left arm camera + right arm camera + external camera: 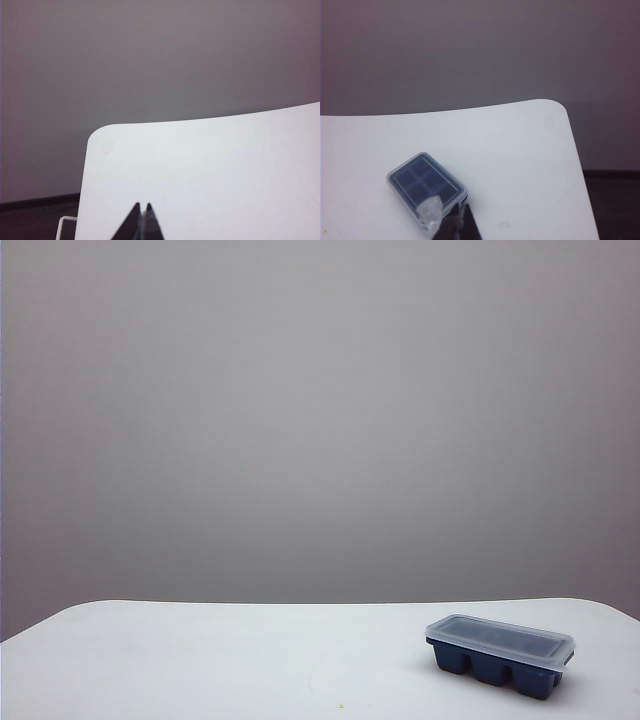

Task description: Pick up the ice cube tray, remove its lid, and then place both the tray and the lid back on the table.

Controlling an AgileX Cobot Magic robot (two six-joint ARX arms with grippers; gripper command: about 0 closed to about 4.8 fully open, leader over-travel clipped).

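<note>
The dark navy ice cube tray (495, 668) stands on the white table (200, 660) at the front right, with the frosted clear lid (500, 637) closed on top of it. Neither arm shows in the exterior view. In the right wrist view the lid (425, 180) lies just ahead of my right gripper (463, 205), whose fingertips are pressed together and hold nothing. They stand beside the tray's near corner, apart from it. My left gripper (142, 206) is shut and holds nothing, over bare table (210, 165) near a rounded corner.
A plain grey wall stands behind the table. The table's rounded right corner (555, 107) and its side edge drop to a dark floor. A thin white wire frame (62, 225) sits off the table's left edge. A tiny yellow speck (340, 706) lies near the front.
</note>
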